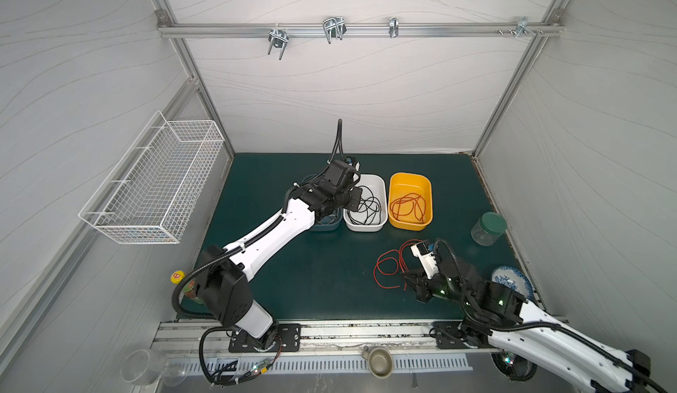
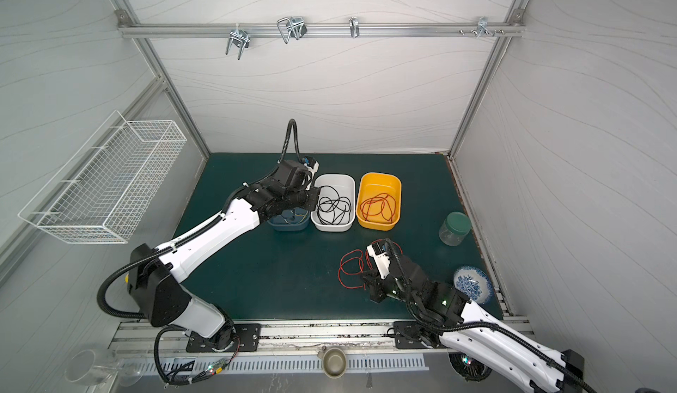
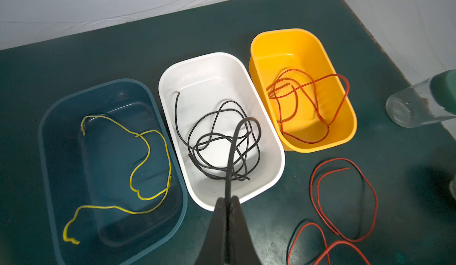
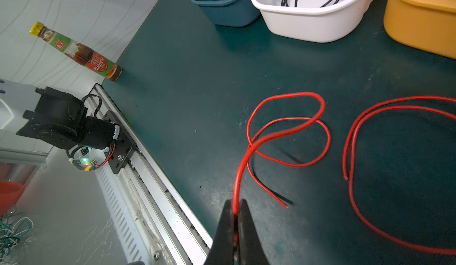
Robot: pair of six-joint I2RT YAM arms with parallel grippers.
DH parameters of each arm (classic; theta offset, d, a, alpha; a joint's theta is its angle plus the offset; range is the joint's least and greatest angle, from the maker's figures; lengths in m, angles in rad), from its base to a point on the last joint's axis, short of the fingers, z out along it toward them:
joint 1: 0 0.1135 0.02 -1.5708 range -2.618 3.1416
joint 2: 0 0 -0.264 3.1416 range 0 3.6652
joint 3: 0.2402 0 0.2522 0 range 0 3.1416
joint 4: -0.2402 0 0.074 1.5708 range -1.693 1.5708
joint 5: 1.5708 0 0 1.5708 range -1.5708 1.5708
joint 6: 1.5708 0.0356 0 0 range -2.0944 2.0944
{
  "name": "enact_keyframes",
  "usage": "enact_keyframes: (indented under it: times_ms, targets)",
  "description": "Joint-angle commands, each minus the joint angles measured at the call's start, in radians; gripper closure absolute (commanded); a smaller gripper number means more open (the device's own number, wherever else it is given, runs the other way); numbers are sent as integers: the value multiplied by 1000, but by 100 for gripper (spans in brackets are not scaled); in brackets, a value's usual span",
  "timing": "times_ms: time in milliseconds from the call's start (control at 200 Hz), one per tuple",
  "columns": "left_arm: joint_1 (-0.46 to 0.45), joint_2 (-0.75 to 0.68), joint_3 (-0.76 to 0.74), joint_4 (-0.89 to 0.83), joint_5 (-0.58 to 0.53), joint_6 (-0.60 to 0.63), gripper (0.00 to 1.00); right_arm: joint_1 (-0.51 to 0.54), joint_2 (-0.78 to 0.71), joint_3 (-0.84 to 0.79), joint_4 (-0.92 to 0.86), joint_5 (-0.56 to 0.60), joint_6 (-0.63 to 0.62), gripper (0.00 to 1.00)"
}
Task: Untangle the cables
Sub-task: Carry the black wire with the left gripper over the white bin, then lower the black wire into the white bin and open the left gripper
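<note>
Cables (image 1: 366, 208), sorted by colour.

**Top views.** Both show three tubs in a row at the back of the table (image 1: 311, 281): blue tub (image 2: 289, 226), white tub (image 1: 372, 182) and yellow tub (image 1: 410, 184). The left claw (image 1: 358, 197) hangs at the white tub's edge. The right claw (image 1: 406, 280) sits low near the front, at the red cable (image 1: 381, 261) lying loose on the table.

**Left wrist view.** The left claw (image 3: 228, 203) is pinched tight on a black cable (image 3: 233, 147). Its strand arches up and drops among the other black loops in the white tub, so it is probably held here for release with its own colour. A yellow cable (image 3: 111, 206) lies alone in the blue tub. A red coil (image 3: 320, 79) lies in the yellow tub.

**Right wrist view.** The right claw (image 4: 235, 209) is closed on the red cable (image 4: 240, 170), and the gripped strand runs up into a crossed loop. This grip likely serves to draw the strand free of the loop and carry it to the yellow tub. Whether the wider red loops beside it are the same cable cannot be told.
</note>
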Motion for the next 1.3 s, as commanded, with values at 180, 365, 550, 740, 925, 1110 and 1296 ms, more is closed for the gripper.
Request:
enact_keyframes:
  times_ms: [180, 365, 550, 740, 925, 1110, 1296]
  targets:
    - [8, 202, 142, 3, -5, 45, 100, 7, 2, 29, -17, -20, -11, 100]
    - [8, 284, 165, -14, 10, 30, 100, 10, 7, 33, -26, -16, -12, 100]
    - [8, 332, 156, -8, 0, 28, 100, 12, 6, 30, -26, -11, -13, 100]
    - [7, 369, 154, -8, 4, 26, 100, 14, 4, 26, -24, -12, -8, 100]
    - [8, 394, 150, -12, -3, 31, 100, 13, 5, 26, -26, -6, -8, 100]
    - [11, 421, 147, -14, -11, 32, 100, 16, 5, 27, -27, -5, -8, 100]
    - [10, 439, 154, -18, 1, 30, 100, 17, -1, 27, -34, -4, -7, 100]
